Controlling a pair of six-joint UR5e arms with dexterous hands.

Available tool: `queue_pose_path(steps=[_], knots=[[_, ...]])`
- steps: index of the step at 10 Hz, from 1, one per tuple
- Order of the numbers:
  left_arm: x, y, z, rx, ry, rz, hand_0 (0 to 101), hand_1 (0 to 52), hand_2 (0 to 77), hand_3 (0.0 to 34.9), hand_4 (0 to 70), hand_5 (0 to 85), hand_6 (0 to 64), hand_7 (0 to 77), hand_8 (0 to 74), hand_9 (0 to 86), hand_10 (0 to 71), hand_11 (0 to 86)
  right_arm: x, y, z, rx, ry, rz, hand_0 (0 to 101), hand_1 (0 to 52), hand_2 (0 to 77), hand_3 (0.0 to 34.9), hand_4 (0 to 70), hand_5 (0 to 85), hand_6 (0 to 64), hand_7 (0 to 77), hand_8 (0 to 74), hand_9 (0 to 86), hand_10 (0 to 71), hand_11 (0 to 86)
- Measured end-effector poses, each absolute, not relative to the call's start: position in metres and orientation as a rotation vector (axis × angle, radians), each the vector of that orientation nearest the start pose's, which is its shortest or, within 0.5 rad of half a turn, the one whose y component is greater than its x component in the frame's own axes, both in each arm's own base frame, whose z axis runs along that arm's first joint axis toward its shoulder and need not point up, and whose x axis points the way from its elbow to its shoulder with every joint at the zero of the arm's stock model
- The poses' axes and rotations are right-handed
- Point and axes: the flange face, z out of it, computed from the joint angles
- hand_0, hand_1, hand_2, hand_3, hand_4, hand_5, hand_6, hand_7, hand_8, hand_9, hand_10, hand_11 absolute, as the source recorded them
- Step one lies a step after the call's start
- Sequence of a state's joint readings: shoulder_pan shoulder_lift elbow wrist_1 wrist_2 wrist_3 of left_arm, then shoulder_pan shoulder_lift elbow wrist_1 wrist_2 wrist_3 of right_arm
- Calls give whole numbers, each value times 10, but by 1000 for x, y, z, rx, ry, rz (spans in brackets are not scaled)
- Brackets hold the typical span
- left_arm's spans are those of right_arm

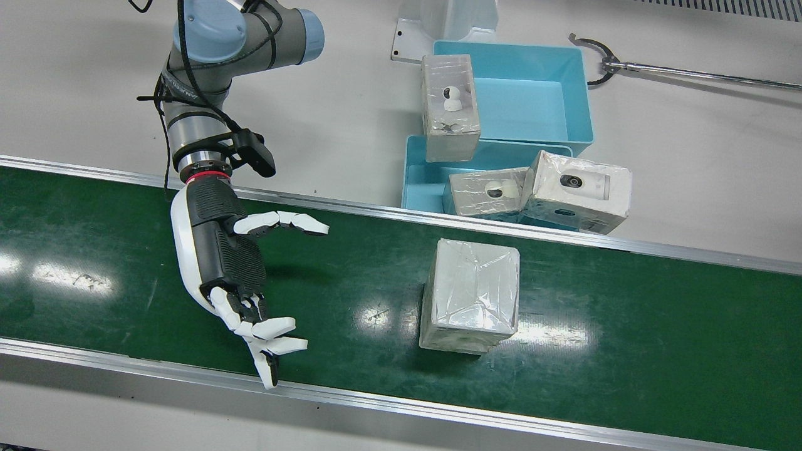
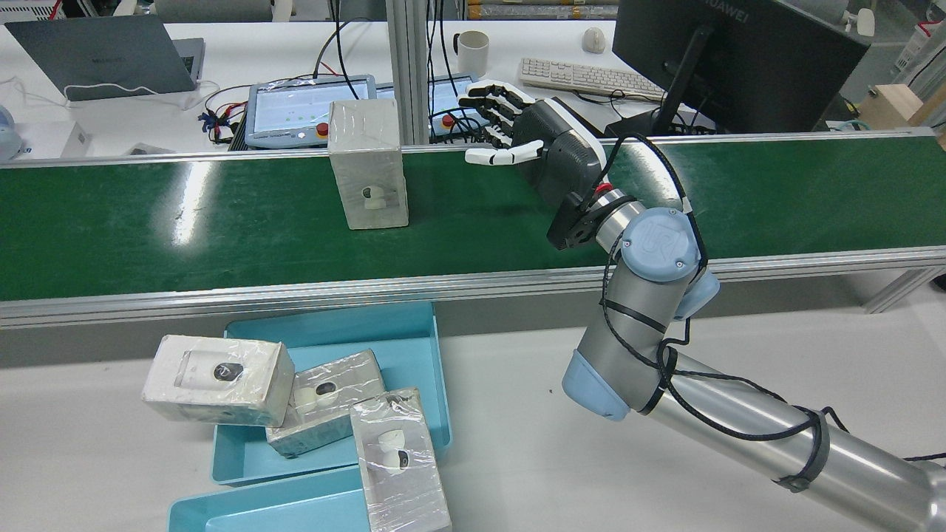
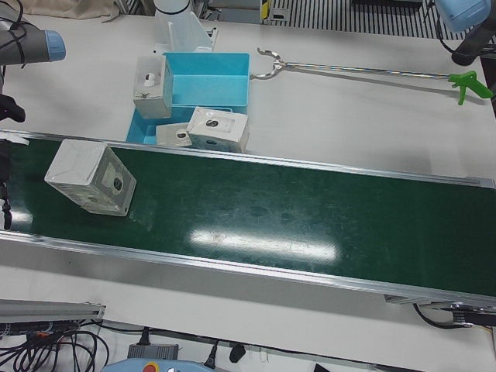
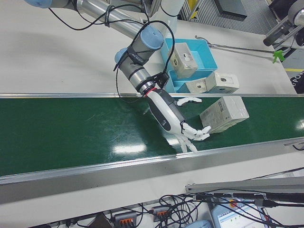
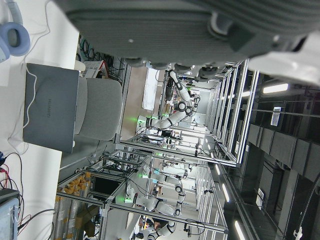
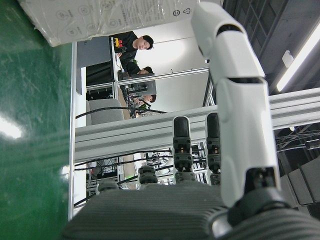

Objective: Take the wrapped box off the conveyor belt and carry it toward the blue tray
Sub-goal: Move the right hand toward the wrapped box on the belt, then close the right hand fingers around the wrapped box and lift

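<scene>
A white box wrapped in clear film [image 1: 470, 297] stands on the green conveyor belt [image 1: 351, 275]; it also shows in the rear view [image 2: 367, 164], the left-front view [image 3: 89, 178] and the right-front view [image 4: 224, 114]. My right hand [image 1: 232, 275] hovers over the belt beside the box, apart from it, open with fingers spread toward it [image 2: 532, 140] [image 4: 173, 116]. In the right hand view the box [image 6: 110, 17] lies ahead of the fingers [image 6: 235, 100]. The blue tray [image 1: 576, 88] sits beyond the belt. My left hand [image 5: 175, 30] shows only its palm.
A second blue tray [image 1: 416, 181] lies between the first tray and the belt. Three other wrapped boxes [image 1: 450, 106] [image 1: 489, 193] [image 1: 576, 191] rest on and in the trays. A long metal grabber tool [image 1: 626, 66] lies on the white table.
</scene>
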State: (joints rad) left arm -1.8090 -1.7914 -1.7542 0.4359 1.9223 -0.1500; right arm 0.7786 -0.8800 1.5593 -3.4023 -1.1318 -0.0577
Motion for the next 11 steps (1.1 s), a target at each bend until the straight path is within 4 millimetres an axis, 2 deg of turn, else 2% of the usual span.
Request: queue_pose_path(steps=[1,2,6,8,9,11], knots=[[-225,-505,526,-303,2191,-2279,0,0,5,0,0,11,0,0,0,0,0,0,-378,-618,294,585,2632,-1821,523,202,207,179,153,355,65,284,5,76,0,11],[-225,-505,526,-303,2191,-2279,0,0,5,0,0,11,0,0,0,0,0,0,-382,-619,290,582,2638,-1823,526,202,185,195,109,355,65,284,5,76,0,11],[-225,-505,526,-303,2191,-2279,0,0,5,0,0,11,0,0,0,0,5,0,-396,-613,286,607,2651,-1825,526,196,185,213,125,355,55,284,5,60,0,16],[-225,-505,526,-303,2191,-2279,0,0,5,0,0,11,0,0,0,0,0,0,-398,-611,287,614,2654,-1835,526,196,185,213,125,355,55,284,5,60,0,16],[-225,-505,526,-303,2191,-2279,0,0,5,0,0,11,0,5,0,0,0,0,-398,-610,288,615,2654,-1843,526,196,175,237,115,355,33,267,5,60,0,11],[-225,-505,526,-303,2191,-2279,0,0,11,0,0,11,0,5,0,0,5,0,-399,-609,289,616,2653,-1851,527,196,158,237,104,355,33,267,5,60,0,16]])
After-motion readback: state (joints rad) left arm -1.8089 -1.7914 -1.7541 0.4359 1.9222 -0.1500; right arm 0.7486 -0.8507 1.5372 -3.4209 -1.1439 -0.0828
